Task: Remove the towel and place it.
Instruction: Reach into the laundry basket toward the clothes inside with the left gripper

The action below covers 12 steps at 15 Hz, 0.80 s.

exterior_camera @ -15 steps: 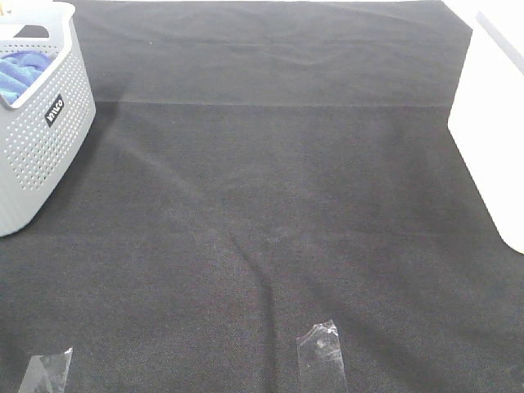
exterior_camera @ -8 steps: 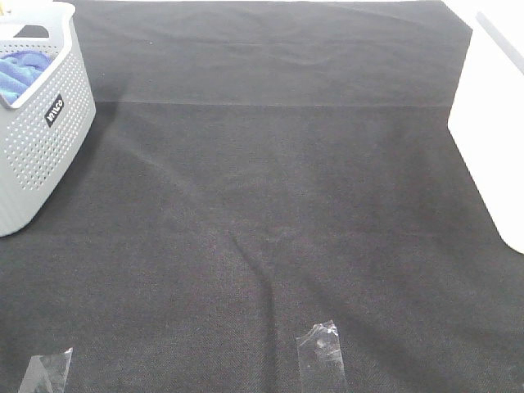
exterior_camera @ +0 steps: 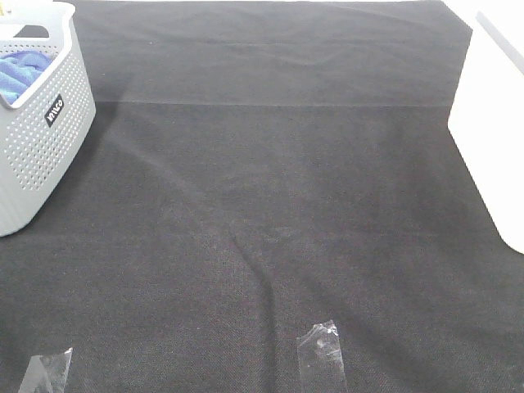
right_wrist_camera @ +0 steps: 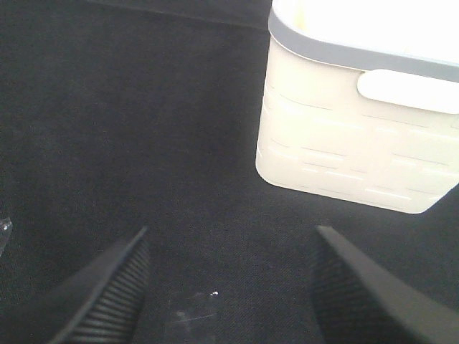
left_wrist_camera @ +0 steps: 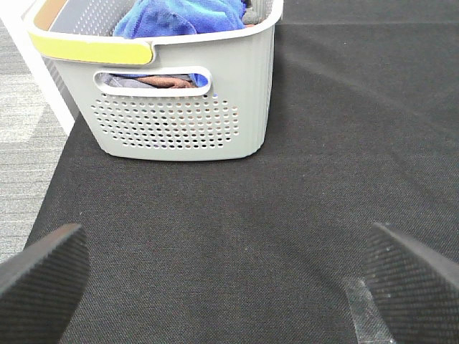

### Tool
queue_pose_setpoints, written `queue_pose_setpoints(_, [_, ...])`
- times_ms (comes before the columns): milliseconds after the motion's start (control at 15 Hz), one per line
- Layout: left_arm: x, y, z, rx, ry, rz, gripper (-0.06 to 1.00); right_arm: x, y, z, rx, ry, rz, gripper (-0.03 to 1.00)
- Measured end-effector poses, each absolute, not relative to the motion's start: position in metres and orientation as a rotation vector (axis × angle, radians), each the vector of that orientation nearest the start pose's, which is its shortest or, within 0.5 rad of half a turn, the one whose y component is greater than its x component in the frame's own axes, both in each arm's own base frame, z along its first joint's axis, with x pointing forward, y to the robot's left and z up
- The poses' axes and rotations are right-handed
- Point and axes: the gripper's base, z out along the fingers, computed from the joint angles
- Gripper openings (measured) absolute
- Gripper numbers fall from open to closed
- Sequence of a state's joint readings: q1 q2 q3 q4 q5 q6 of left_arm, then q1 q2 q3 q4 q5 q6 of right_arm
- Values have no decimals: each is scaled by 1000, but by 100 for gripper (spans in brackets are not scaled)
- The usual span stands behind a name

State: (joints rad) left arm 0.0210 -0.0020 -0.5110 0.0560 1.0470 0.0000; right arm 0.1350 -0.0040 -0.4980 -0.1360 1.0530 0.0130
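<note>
- The bright royal-blue microfibre towel (exterior_camera: 18, 72) lies bunched inside the grey perforated plastic basket (exterior_camera: 41, 155) at the upper left of the overhead frame. Nothing grips it, so removal is not yet begun.
- The left gripper (left_wrist_camera: 229, 287) has its jaws wide apart and empty. It hangs over the black table cloth (exterior_camera: 270, 205) facing the basket, well apart from the towel.
- The right gripper (right_wrist_camera: 233, 287) also has its jaws apart and empty, and it faces the cream-white plastic bin (right_wrist_camera: 344, 136) with the grey rim.
- Neither arm shows in the overhead frame.
- Judged next move: the left arm reaches over the basket rim, settles onto the heaped blue fold, closes and lifts clear.
- A brownish cloth (left_wrist_camera: 168, 82) shows beneath the towel, so the pinch should take blue fabric only.
- The placing spot cannot be told from these views; it could be the bare cloth at centre or the bin at the right edge.
</note>
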Motion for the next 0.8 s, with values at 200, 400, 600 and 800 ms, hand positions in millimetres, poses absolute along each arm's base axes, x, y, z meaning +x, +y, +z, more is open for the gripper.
queue_pose_setpoints(200, [7,-2,296,123,2219,53,99,-4,-11,278,-118,2024,-69,65])
queue_pose_setpoints(400, [29,-3,317,251,2332,64,99,-4,-11,278,-118,2024,-69,65])
queue_pose_setpoints(600, [59,-2,350,490,2342,164,99,-4,-11,278,-118,2024,-69,65])
queue_pose_setpoints(800, [103,5,380,744,2350,335,99,-4,-11,278,-118,2024,-69,65])
